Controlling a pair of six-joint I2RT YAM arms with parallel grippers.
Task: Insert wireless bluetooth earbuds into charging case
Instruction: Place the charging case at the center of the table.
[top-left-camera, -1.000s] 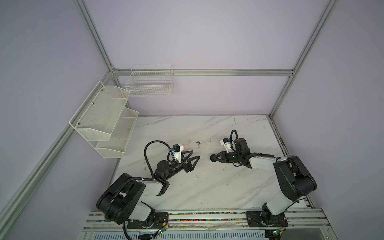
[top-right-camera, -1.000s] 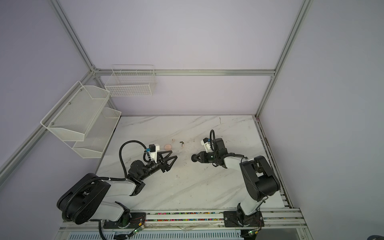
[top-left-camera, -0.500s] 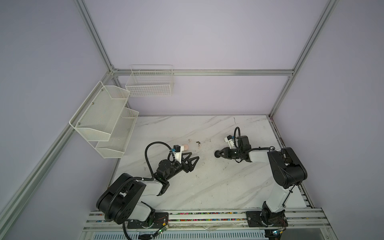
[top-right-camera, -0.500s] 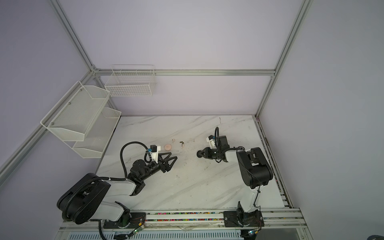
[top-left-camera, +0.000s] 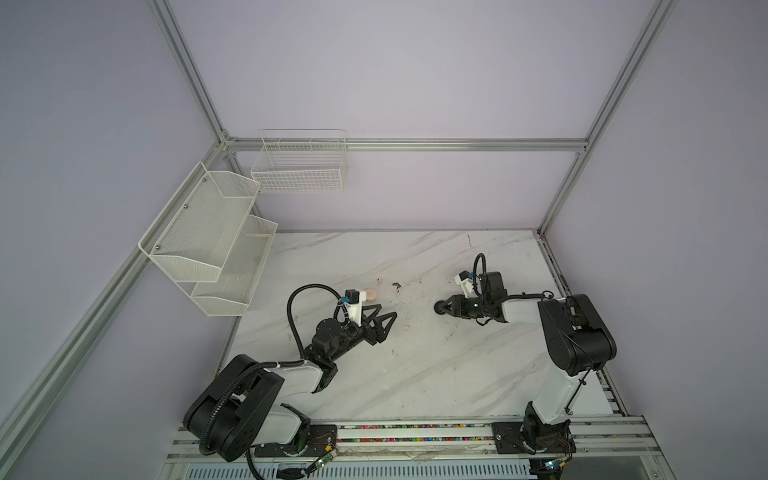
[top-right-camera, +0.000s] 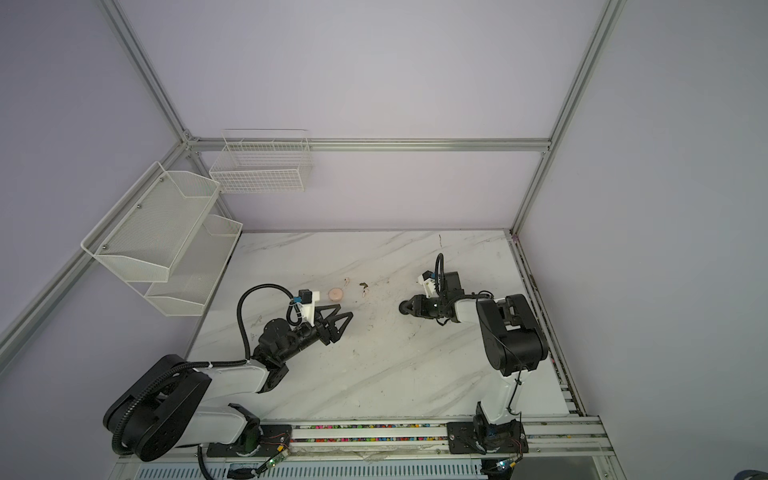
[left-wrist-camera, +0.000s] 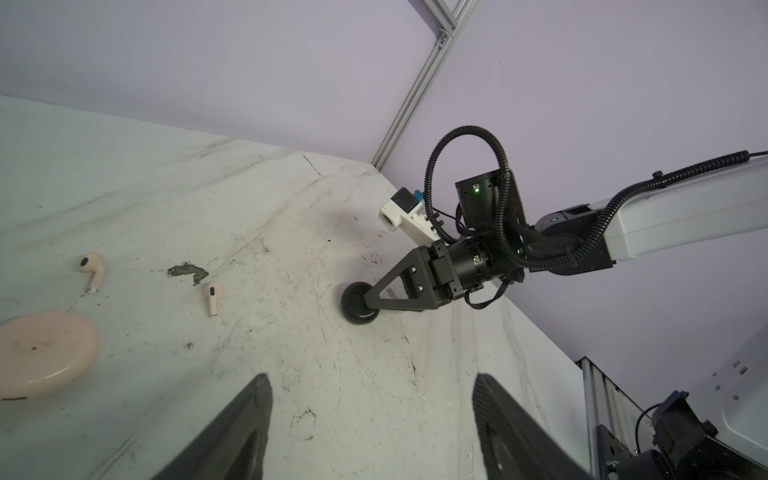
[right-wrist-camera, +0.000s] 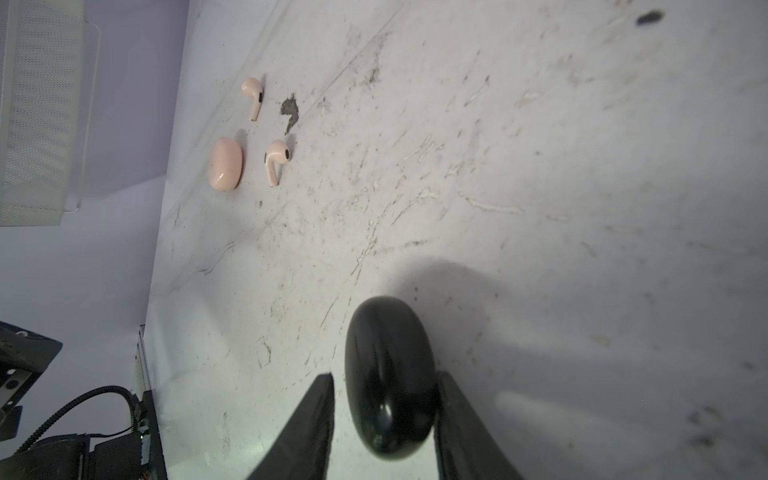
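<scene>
Fingers (right-wrist-camera: 457, 415) of right hand (right-wrist-camera: 386, 375) straddle black case (right-wrist-camera: 386, 340) (gap one side).

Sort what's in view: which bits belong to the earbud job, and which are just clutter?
Job:
- pink charging case
- pink earbud beside it
- second pink earbud
- black charging case

Lying about:
- brownish debris speck
- wire basket
- mesh shelves

earbuds (left-wrist-camera: 212, 296) just right of case (left-wrist-camera: 45, 353); second case (left-wrist-camera: 353, 309) farther right
</scene>
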